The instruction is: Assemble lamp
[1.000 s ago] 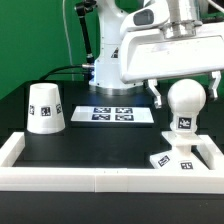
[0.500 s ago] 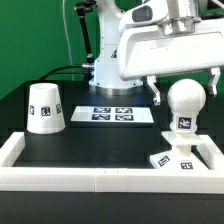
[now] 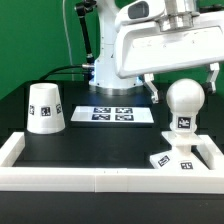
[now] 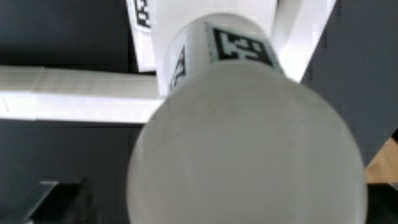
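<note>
The round white bulb (image 3: 185, 100) stands upright with its tagged stem on the flat square base (image 3: 172, 160) at the exterior view's right. My gripper (image 3: 184, 88) hangs over it, open, with one finger on each side of the bulb's head, the right one touching it. The cup-shaped shade (image 3: 45, 107) stands mouth down at the exterior view's left, far from the gripper. In the wrist view the bulb (image 4: 240, 140) fills most of the picture, its tagged stem pointing away, and the base shows behind it at the top.
The marker board (image 3: 120, 113) lies at the middle back of the black table. A low white wall (image 3: 90, 180) runs along the front and both sides. The arm's base stands behind the marker board.
The gripper has risen a little and moved to the left, still around the bulb. The bulb has shifted slightly left; the base and shade have not moved.
</note>
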You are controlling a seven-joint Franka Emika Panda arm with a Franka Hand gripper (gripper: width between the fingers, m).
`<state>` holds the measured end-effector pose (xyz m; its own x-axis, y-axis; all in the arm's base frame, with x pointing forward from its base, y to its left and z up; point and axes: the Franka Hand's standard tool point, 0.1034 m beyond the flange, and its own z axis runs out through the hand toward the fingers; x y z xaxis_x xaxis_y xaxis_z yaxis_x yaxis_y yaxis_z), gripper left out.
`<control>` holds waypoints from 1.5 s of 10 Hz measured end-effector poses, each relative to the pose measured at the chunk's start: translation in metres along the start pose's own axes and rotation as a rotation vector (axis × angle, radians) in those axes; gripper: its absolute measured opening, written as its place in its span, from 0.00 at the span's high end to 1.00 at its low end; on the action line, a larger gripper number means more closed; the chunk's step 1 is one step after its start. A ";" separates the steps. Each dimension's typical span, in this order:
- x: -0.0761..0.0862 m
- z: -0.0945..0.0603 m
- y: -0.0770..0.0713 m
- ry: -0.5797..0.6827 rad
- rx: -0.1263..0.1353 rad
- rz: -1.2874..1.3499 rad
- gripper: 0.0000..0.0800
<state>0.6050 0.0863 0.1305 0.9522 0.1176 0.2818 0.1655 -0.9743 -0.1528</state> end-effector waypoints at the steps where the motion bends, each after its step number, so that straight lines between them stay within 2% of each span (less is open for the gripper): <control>1: -0.003 0.002 -0.003 -0.083 0.022 -0.003 0.13; 2: -0.002 0.003 0.000 -0.141 0.029 -0.023 0.13; 3: 0.001 0.003 0.003 -0.140 0.020 -0.039 0.13; 7: 0.000 0.004 0.002 -0.144 0.014 -0.041 0.13; 9: -0.002 0.007 -0.005 -0.142 -0.033 -0.109 0.13; 11: -0.004 0.009 -0.005 -0.136 -0.051 -0.168 0.13; 14: -0.003 0.009 -0.009 -0.144 -0.053 -0.209 0.13; 15: -0.003 0.008 -0.009 -0.166 -0.046 -0.221 0.13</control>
<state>0.6031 0.0966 0.1237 0.9238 0.3547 0.1443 0.3660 -0.9286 -0.0604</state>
